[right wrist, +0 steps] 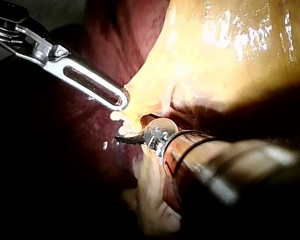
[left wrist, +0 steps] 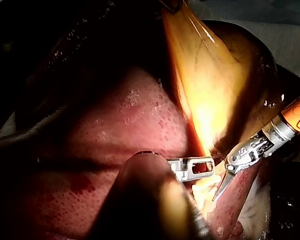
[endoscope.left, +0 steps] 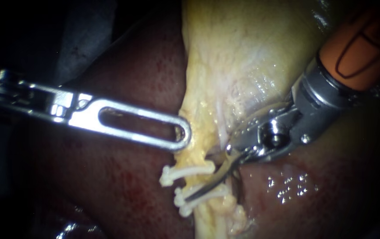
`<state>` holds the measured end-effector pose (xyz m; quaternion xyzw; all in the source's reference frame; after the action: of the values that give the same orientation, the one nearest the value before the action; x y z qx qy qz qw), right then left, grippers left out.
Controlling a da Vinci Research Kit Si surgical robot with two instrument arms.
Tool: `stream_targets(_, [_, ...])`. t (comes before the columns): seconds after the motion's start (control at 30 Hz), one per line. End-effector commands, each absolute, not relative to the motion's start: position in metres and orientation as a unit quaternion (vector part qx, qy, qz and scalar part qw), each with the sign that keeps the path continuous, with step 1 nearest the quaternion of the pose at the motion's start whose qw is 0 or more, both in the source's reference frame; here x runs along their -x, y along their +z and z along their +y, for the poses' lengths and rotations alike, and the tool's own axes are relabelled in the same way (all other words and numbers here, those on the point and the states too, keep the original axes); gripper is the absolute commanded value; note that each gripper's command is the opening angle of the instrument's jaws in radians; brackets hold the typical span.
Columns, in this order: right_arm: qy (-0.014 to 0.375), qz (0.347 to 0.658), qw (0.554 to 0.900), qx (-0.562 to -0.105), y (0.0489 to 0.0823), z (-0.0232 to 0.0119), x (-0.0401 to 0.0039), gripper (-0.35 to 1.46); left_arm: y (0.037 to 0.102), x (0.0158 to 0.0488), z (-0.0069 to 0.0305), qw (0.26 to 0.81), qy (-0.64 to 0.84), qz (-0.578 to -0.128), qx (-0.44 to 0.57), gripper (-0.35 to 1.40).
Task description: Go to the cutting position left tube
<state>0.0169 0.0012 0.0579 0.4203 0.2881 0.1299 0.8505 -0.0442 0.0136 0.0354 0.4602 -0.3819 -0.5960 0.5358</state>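
Tube (endoscope.left: 214, 208) ran pale over the liver (endoscope.left: 123, 186), carrying two white clips (endoscope.left: 190, 170). Right instrument (endoscope.left: 194, 194): curved blades apart, gripping nothing, laid across the tube between the clips. Beyond, left instrument (endoscope.left: 183, 135): slotted jaws clamped on gallbladder (endoscope.left: 243, 53) edge.

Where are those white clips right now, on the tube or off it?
On it. Two white clips clamp across the pale tube, one just below the other, their ends sticking out on both sides.
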Motion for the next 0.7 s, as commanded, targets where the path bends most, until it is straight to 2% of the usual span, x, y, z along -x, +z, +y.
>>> stream_targets(0.03, [0.131, 0.29, 0.85, -0.42, 0.0579, 0.0012, -0.0169, 0.76, 0.0354, 0.0442, 0.0136, 0.536, -0.596, -0.382, -0.46, -0.35])
stream_targets(0.7, [0.136, 0.289, 0.848, -0.423, 0.0582, 0.0013, -0.0169, 0.64, 0.0353, 0.0443, 0.0135, 0.536, -0.596, -0.382, -0.46, -0.35])
